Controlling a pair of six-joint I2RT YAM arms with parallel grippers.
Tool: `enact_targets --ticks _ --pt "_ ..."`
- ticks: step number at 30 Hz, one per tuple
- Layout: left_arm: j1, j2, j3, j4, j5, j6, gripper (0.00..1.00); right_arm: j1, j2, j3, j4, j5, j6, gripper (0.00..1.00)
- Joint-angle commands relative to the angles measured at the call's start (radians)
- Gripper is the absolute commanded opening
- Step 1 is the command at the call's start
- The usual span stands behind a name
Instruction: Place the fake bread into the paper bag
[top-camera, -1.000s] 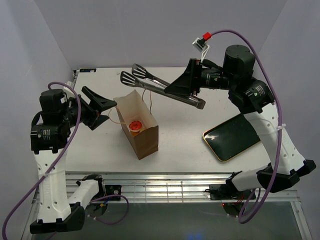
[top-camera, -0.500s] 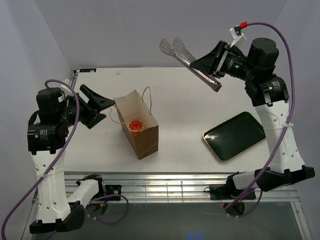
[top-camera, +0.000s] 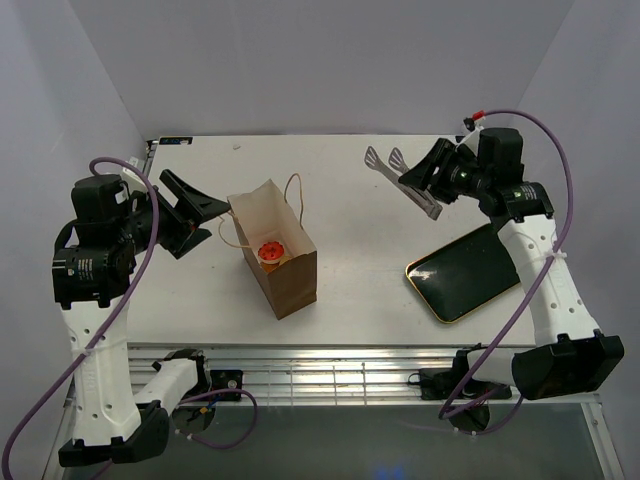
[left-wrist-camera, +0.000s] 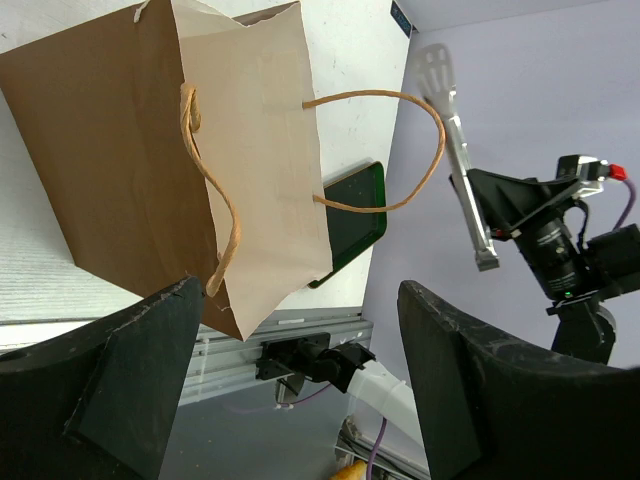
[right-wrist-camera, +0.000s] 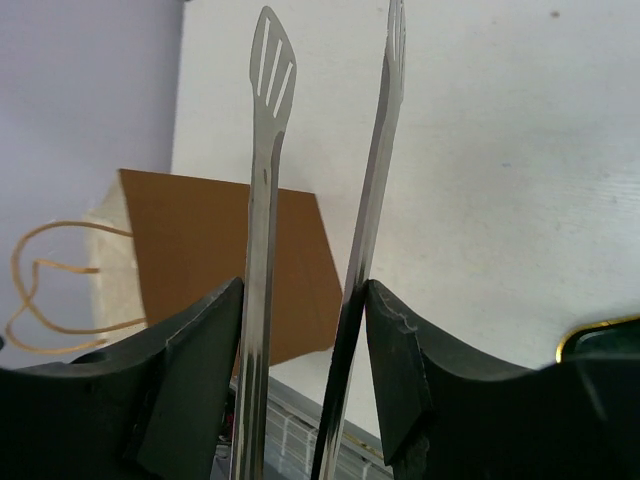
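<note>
Inside the paper bag (top-camera: 292, 278) we make out a red donut (top-camera: 269, 250); the tan-brown bread beneath it is partly hidden. The right gripper (top-camera: 431, 180), held high, clamps metal tongs (top-camera: 374, 159); the left gripper (top-camera: 210, 222) gapes wide beside the bag.

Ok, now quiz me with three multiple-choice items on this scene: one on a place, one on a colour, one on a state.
1. The tray is: A white; B dark green; C red.
2. The red-frosted donut sits: A on the tray; B inside the paper bag; C between the tongs.
3. The right gripper is: A open and empty; B shut on the tongs; C out of view.
Key: 1 B, its gold-rimmed surface is plainly green; 2 B, it shows through the bag's open top; 3 B, both tong arms sit clamped between its fingers.
</note>
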Motion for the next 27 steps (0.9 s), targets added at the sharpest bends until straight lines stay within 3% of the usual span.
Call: enact_targets --ticks 1,6,14,27 --pt "0.003 -0.009 0.019 -0.01 -0.008 0.012 0.89 -0.001 -0.059 -0.069 0.002 0.102 -0.08 0.57" --pt "0.004 -0.026 -0.002 -0.007 -0.004 0.001 0.89 -0.001 -0.064 -0.154 0.005 0.181 -0.13 0.57" --pt "0.004 -0.052 -0.042 0.007 0.002 -0.025 0.89 0.005 -0.027 -0.328 0.11 0.133 -0.112 0.57" --pt "0.004 -0.04 -0.059 0.03 0.01 -0.037 0.88 0.163 0.099 -0.454 0.23 0.194 -0.048 0.57"
